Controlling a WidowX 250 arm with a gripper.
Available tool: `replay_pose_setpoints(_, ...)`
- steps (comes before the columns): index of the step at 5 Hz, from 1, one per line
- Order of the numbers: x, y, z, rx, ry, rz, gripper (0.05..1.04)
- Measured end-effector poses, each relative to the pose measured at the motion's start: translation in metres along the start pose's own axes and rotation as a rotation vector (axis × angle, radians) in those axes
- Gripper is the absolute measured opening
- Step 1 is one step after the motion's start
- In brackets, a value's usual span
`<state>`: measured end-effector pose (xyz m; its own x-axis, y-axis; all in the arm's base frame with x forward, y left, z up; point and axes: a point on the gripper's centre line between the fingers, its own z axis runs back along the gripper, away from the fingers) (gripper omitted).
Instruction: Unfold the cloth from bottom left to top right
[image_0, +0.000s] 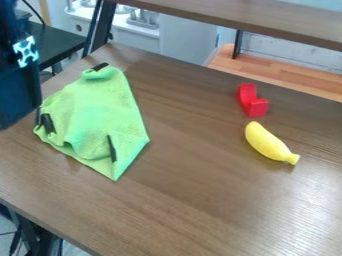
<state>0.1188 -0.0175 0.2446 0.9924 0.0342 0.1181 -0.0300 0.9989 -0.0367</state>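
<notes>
Camera view: You will find the gripper (20, 95) at the left edge, in the upper half. You cannot tell from this view whether it is spread, pressed together or pinching anything. The cloth (93, 115) is immediately to the right of the gripper, on the table (180, 200). Note its state: bunched and partly folded, narrow at the far end, with a pointed corner at the near end. Four black strips show on it: one at the far end, two on the side nearest the gripper, and one beside the fold near the pointed corner. You cannot confirm contact between gripper and cloth.

Locate the red block (248, 102) well to the right of the gripper, beyond the cloth; it has a notched shape. The banana (268, 142) is also well to the right of the gripper, slightly nearer the camera than the block and apart from it. It lies at a slant, its narrow tip pointing away from the gripper and toward the camera. A shelf (267, 19) runs above the far side of the table, to the upper right of the gripper.
</notes>
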Motion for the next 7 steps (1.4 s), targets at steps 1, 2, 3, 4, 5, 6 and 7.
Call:
replay_pose_setpoints(1, -0.001, 0.0, -0.001, 0.001, 0.008, 0.0, 1.001)
replay_pose_setpoints(2, 0.0, 0.0, -0.003, -0.002, 0.003, -0.003, 1.001)
replay_pose_setpoints(3, 0.047, 0.044, -0.063, 0.017, 0.046, 0.263, 1.001)
replay_pose_setpoints(4, 0.083, 0.083, -0.102, 0.032, 0.06, 0.407, 1.001)
replay_pose_setpoints(5, 0.116, 0.114, -0.115, 0.029, 0.011, 0.496, 1.001)
replay_pose_setpoints(6, 0.124, 0.139, -0.122, 0.066, -0.065, 0.597, 1.001)
replay_pose_setpoints(7, 0.138, 0.16, -0.141, 0.104, -0.133, 0.722, 1.001)
